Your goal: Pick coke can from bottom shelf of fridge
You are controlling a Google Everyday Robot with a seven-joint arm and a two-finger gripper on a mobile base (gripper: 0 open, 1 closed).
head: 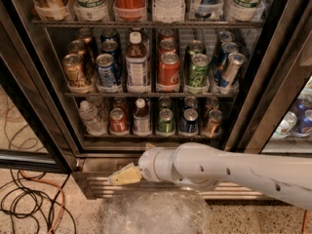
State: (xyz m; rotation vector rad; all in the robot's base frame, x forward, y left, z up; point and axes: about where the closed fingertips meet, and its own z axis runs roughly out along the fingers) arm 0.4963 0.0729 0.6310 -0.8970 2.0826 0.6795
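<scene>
Orange and black cables (29, 206) lie looped on the speckled floor at far left, outside the black-framed glass-door drinks fridge (253, 82). On the fridge's dark wire bottom shelf (151, 136), the front row stands upright. It begins with a clear plastic water bottle (90, 117), then the small red coke can with silver top (118, 121), just beside a white-capped bottle (142, 118). After these come a green can (165, 122), a blue can (189, 122) and a bronze can (213, 122). The tan-tipped gripper (126, 175) hangs below the shelf, in front of the shiny steel slatted base panel (92, 186), pointing left, apart from the coke can. The gripper is open. Its white arm (234, 169) enters from the right. Crumpled clear plastic (156, 211) lies on the floor beneath.
</scene>
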